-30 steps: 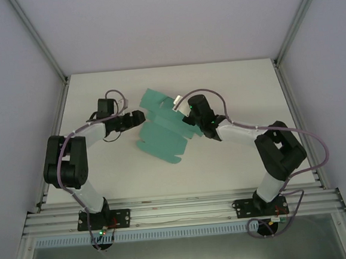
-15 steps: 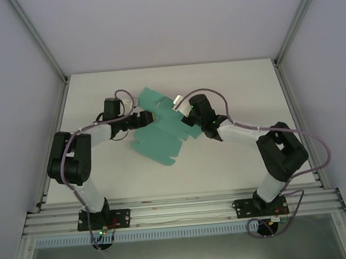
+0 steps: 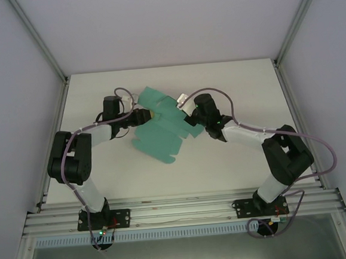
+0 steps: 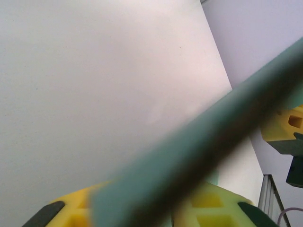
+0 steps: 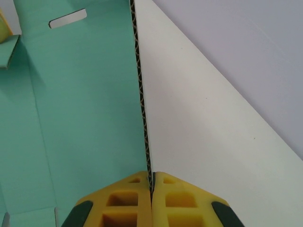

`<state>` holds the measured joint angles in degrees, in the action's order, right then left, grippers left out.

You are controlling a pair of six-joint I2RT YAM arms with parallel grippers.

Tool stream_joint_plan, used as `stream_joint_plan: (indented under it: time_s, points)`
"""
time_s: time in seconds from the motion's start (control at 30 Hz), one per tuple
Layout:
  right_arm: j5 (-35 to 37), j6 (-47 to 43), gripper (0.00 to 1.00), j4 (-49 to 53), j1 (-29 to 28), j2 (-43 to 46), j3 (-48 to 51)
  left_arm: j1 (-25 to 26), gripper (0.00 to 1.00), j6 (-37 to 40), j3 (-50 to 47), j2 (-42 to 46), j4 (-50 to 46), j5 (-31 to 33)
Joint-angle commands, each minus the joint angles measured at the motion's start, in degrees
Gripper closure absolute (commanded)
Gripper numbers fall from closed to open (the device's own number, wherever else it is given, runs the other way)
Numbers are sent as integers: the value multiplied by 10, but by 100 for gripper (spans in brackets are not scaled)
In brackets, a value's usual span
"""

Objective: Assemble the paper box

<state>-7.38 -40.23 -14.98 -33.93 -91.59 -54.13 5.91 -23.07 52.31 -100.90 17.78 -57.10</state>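
The paper box [image 3: 161, 130] is a flat teal die-cut sheet with flaps, held tilted above the white table between both arms. My right gripper [image 3: 188, 111] is shut on its right edge; in the right wrist view the corrugated edge [image 5: 140, 94] runs straight into the closed yellow fingers [image 5: 128, 198] of that gripper [image 5: 152, 182]. My left gripper [image 3: 148, 114] is at the sheet's upper left flap. In the left wrist view the blurred sheet [image 4: 203, 142] crosses diagonally between the two yellow fingers [image 4: 213, 203], which stand apart around it [image 4: 144, 210].
The white table [image 3: 235, 82] is bounded by aluminium frame posts [image 3: 288, 36] and grey walls. A metal rail [image 3: 179, 210] carrying both arm bases runs along the near edge. A slot [image 5: 67, 18] is cut in the sheet's far panel.
My left gripper has moved right until its fingers reach the sheet's left flap. The sheet has shifted slightly left and turned, and the right wrist has moved a little right.
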Motion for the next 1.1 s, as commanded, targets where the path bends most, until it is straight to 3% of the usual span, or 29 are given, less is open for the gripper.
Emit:
stream_joint_plan:
  time_s: [0.0,0.2,0.33,0.53,0.7,0.83,0.97,1.07]
  points:
    - [-22,14,100,-19,-2,19,0,5,78,0,-6,-11,33,-26]
    - [-30,6,100,-14,-1,19,-3,7,91,7,-3,-12,13,-15]
    - [-29,-15,100,-8,-1,17,-6,11,100,16,11,-7,-40,39]
    - [0,-71,100,20,-9,5,-28,18,100,-23,29,-19,-79,82]
    - [81,-169,100,36,-35,-22,-51,26,100,-67,48,-29,-127,135]
    - [155,-259,100,27,-62,-54,-63,28,100,-106,42,-29,-115,111]
    - [223,-322,100,-20,-80,-86,-59,27,100,-115,34,-29,-122,123]
    - [277,-382,100,-87,-94,-113,-50,27,94,-115,34,-36,-133,131]
